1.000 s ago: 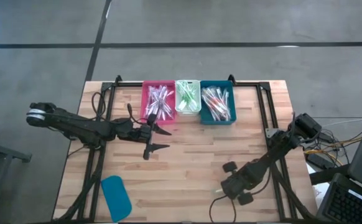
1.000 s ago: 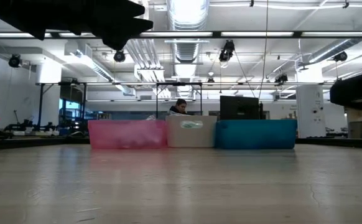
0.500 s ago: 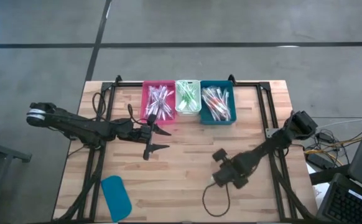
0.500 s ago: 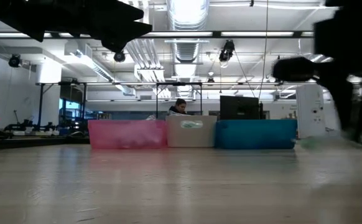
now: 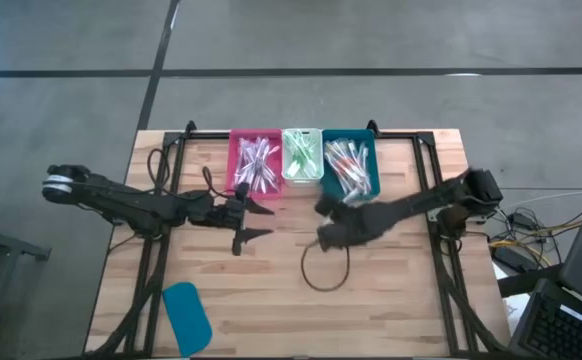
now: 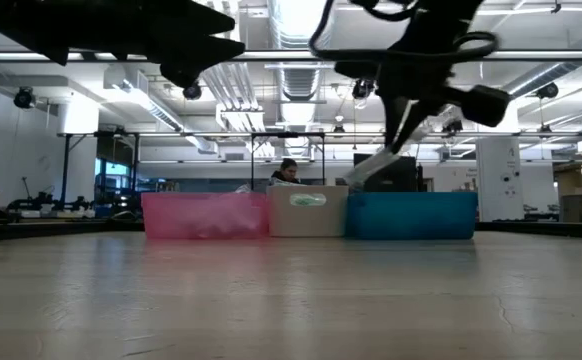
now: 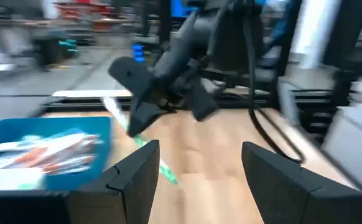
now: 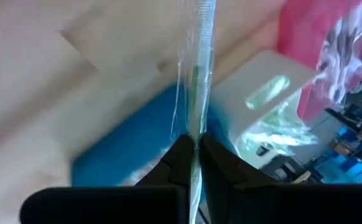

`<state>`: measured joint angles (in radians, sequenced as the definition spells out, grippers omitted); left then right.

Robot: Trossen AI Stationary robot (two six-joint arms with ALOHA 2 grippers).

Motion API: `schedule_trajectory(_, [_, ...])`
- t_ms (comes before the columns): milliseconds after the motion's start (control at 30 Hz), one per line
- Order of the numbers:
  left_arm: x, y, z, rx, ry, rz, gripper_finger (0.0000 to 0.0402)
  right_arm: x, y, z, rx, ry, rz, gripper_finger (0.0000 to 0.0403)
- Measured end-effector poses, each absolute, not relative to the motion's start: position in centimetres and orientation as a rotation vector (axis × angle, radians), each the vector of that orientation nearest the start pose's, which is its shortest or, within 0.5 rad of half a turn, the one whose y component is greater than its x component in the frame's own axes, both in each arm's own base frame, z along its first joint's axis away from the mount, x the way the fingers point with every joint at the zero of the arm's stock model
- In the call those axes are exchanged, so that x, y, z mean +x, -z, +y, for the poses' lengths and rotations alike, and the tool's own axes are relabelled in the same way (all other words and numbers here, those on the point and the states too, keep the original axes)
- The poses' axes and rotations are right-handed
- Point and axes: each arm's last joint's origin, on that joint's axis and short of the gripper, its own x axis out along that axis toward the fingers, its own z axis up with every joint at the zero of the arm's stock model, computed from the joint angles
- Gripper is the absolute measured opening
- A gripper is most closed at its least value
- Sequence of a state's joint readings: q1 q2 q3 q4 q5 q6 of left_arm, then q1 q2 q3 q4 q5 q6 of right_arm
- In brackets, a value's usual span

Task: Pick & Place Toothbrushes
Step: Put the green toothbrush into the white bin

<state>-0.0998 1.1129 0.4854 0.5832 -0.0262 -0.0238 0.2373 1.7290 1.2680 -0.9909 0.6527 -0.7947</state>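
Evidently mid-carry. Gripped one wrapped, green-accented toothbrush (image 8: pixel 196 81) in the clenched right pincer (image 5: pixel 323 222), stick pinched near the middle and jutting forward past the fingertips. Hovered above the desk (image 5: pixel 391 290), just short of the teal bin (image 5: pixel 349 165). Probably needed next: reaching the white bin (image 5: pixel 301 155), lining up lengthwise, then releasing. Idled with the left pincer (image 5: pixel 261 223) spread wide before the pink bin (image 5: pixel 255 163).
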Motion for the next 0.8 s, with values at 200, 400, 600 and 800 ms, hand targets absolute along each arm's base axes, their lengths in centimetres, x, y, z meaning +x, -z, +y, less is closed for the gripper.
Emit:
schedule_trajectory(200, [22.8, -24.0, -1.0, -0.011, -0.209, 0.083, 0.0232, 32.7, -23.4, 0.8, -1.313, -0.217, 1.500, 0.0013])
schedule_trajectory(400, [21.5, -23.9, 1.1, 0.009, -0.251, 0.187, 0.0231, 33.7, -25.3, -3.4, -1.360, -0.216, 1.504, 0.0013])
schedule_trajectory(600, [19.9, -25.0, 2.5, 0.036, -0.195, 0.167, 0.0231, 34.5, -27.4, -6.8, -1.406, -0.232, 1.433, 0.0013])
schedule_trajectory(800, [18.5, -25.6, 2.7, 0.110, -0.202, 0.186, 0.0231, 34.9, -29.1, -9.8, -1.399, -0.270, 1.306, 0.0012])
